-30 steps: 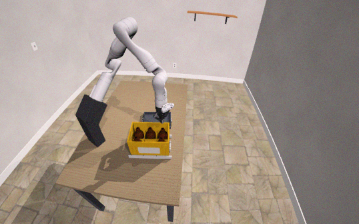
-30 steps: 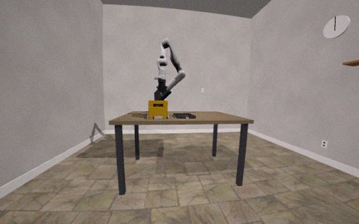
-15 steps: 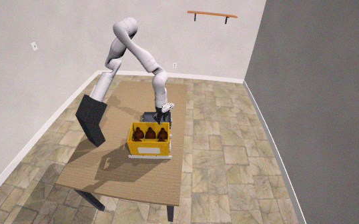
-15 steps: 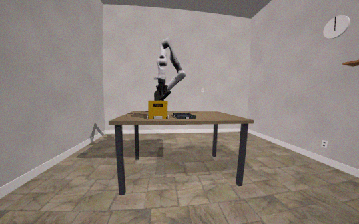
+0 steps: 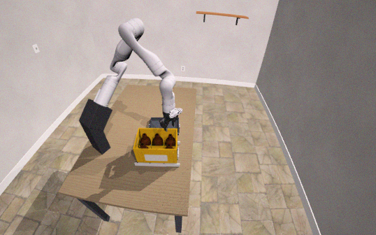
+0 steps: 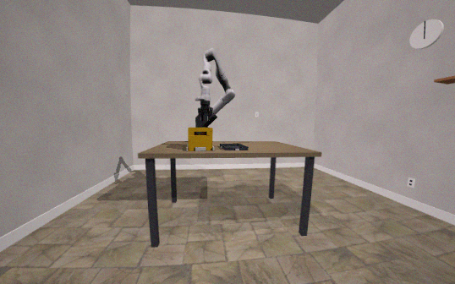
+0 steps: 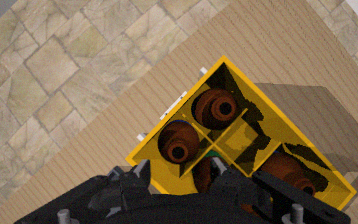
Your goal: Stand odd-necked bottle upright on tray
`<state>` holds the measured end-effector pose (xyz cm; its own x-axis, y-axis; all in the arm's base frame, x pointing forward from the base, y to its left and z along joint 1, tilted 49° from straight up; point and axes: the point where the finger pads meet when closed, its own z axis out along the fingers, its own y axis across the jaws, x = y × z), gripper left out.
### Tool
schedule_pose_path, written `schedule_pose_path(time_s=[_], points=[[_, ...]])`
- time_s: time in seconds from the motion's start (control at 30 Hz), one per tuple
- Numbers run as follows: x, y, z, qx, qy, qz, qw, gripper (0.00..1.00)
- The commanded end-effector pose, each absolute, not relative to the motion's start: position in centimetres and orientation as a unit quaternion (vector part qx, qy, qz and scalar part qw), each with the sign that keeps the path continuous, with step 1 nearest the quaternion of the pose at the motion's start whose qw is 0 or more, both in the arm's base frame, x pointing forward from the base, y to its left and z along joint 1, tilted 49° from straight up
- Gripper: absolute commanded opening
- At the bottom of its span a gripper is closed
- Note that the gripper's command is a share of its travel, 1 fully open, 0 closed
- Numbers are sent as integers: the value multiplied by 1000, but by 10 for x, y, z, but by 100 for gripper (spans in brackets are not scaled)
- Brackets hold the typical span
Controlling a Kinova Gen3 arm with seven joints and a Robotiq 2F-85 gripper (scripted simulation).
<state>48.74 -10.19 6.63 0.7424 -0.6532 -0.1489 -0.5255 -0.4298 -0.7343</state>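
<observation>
brown bottles [image 7: 215, 107] upright in the yellow crate [image 7: 180, 110], one per cell; odd-necked one not tellable from these views, necks too small to compare. in the wrist view two bottles fully visible in the crate's upper cells, a third [image 7: 206, 172] partly hidden under the gripper [image 7: 180, 175] at the crate's near edge, a fourth [image 7: 290, 172] in shadow at its right. probably rigid and smooth, likely slippery and top-heavy if pinched high; best taken at the neck just under the lip, squarely, and lifted straight up to clear the dividers. gripper poised just above the crate's back row, jaws parted fairly wide, nothing between them. dark tray [image 6: 233, 146] just beside the crate on the table [image 5: 126, 189], behind the crate in the top view. crate loose, so any sideways drag on a bottle likely to shift it.
</observation>
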Motion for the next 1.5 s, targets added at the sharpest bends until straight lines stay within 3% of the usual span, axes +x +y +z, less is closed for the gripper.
schedule_pose_path(time_s=[0.0,1.47], points=[[487,-102,68,-840,353,-77,404,64],[499,-82,49,-841,352,-75,405,64]])
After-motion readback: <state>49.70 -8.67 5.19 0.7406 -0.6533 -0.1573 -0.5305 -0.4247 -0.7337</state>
